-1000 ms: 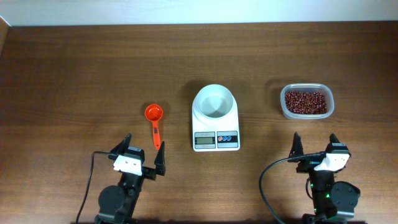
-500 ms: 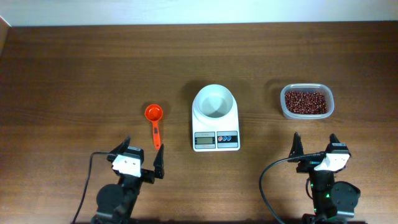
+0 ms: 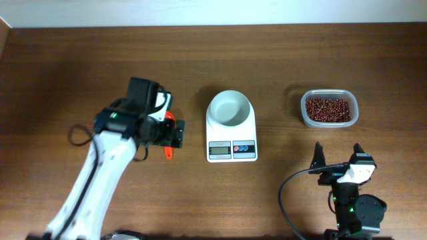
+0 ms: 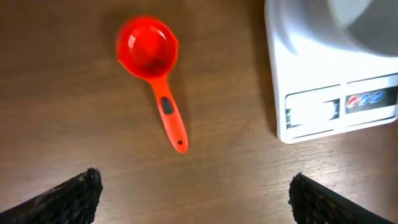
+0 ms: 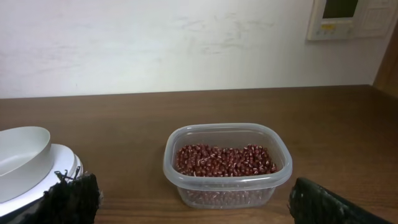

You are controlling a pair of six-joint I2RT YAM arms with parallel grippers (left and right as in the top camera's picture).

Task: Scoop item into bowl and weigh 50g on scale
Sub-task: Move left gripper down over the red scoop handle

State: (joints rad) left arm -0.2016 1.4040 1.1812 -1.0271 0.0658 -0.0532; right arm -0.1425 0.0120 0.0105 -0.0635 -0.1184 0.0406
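A red-orange measuring scoop (image 4: 149, 53) lies on the table left of the white scale (image 3: 231, 150). The white bowl (image 3: 230, 109) stands empty on that scale. My left gripper (image 3: 167, 133) hangs over the scoop, open, with nothing between its fingers (image 4: 81, 193); from overhead it hides most of the scoop, and only the handle tip (image 3: 169, 153) shows well. The dark reddish-brown beans (image 3: 327, 109) fill a clear plastic tub (image 5: 227, 186) at the right. My right gripper (image 3: 337, 155) rests open near the front edge, facing the tub, apart from it.
The scale's display and coloured buttons (image 4: 370, 98) face the front edge. A pale wall (image 5: 155, 43) rises behind the table's far edge. Bare wood (image 3: 100, 60) spreads across the far half of the table. A black cable (image 3: 287, 200) curls beside the right arm's base.
My left arm has swung up from its rest near the front edge and now reaches forward over the scoop. The right arm, scale, bowl and tub have not moved.
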